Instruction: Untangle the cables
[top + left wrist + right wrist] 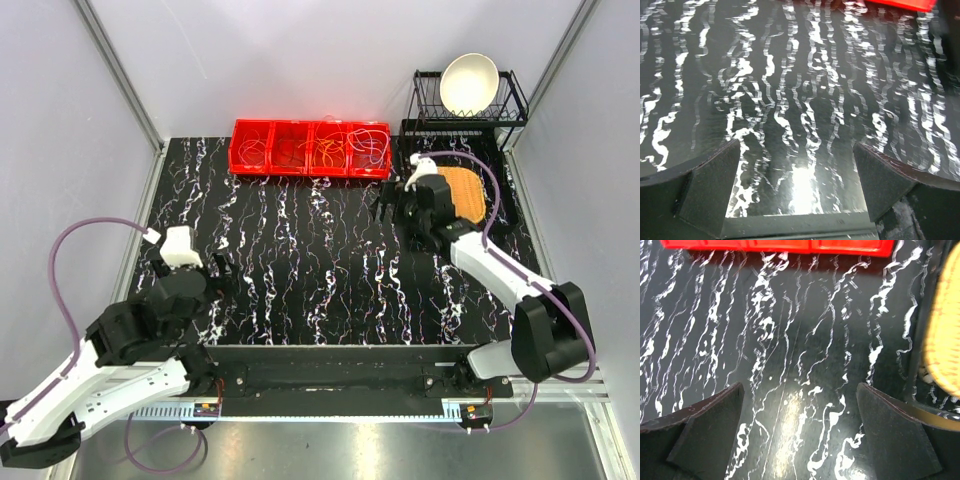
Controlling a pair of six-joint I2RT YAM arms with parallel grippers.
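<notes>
While the left tool (pixel 800 177) and right tool (pixel 800 422) gape apart, four red bins (pixel 310 170) hold cables (pixel 333 150).

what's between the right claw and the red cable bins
Only bare marbled tabletop from right claw to red bins; seen in right wrist view.

Open passage is offered by the bare middle of the table (pixel 300 260), between the left gripper (pixel 222 275) and the right gripper (pixel 385 210). The far edge is blocked by a row of red bins (pixel 310 148), in which the cables (pixel 335 145) are held. The back right corner is taken by a dish rack (pixel 425 110) with a bowl (pixel 469 83). A woven mat (pixel 470 195) is laid just beside the right gripper. The sides are closed by walls (pixel 60 150).
</notes>
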